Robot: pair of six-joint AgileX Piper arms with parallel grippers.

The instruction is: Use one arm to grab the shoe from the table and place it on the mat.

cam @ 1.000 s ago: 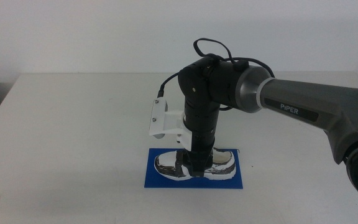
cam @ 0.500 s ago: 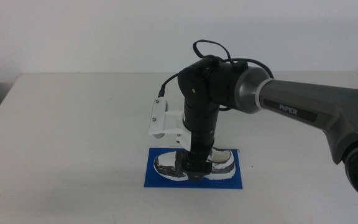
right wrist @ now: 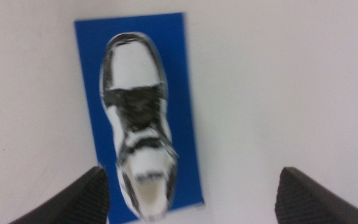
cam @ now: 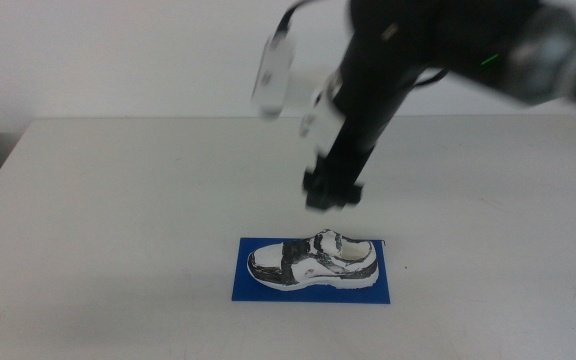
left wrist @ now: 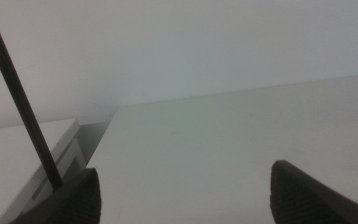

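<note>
Resting on the mat (cam: 310, 285), the shoe (cam: 314, 261) sits upright on its white sole, toe toward the left side of the middle view, heel toward the right. It lies lengthwise along the deep-blue rectangle, w/ blue showing at both ends & along the near edge. The mat itself lies flat on the table (cam: 118, 220), toward the near-centre of the white top.

The right gripper (cam: 333, 190) hangs in the air above the shoe, clear of it, nothing held; the arm (cam: 438, 45) reaches in from the upper right & looks motion-blurred. In the right wrist view its two dark jaws stand wide apart, w/ shoe (right wrist: 135, 118) & mat (right wrist: 138, 112) seen from straight overhead between them, the shoe's black & grey patches across the lace area, heel opening nearest the jaws.

The left gripper (left wrist: 185, 199) waits raised at the table's near-left corner, jaws spread, only bare tabletop between them. A thin dark cable (left wrist: 17, 99) crosses that wrist view.
</note>
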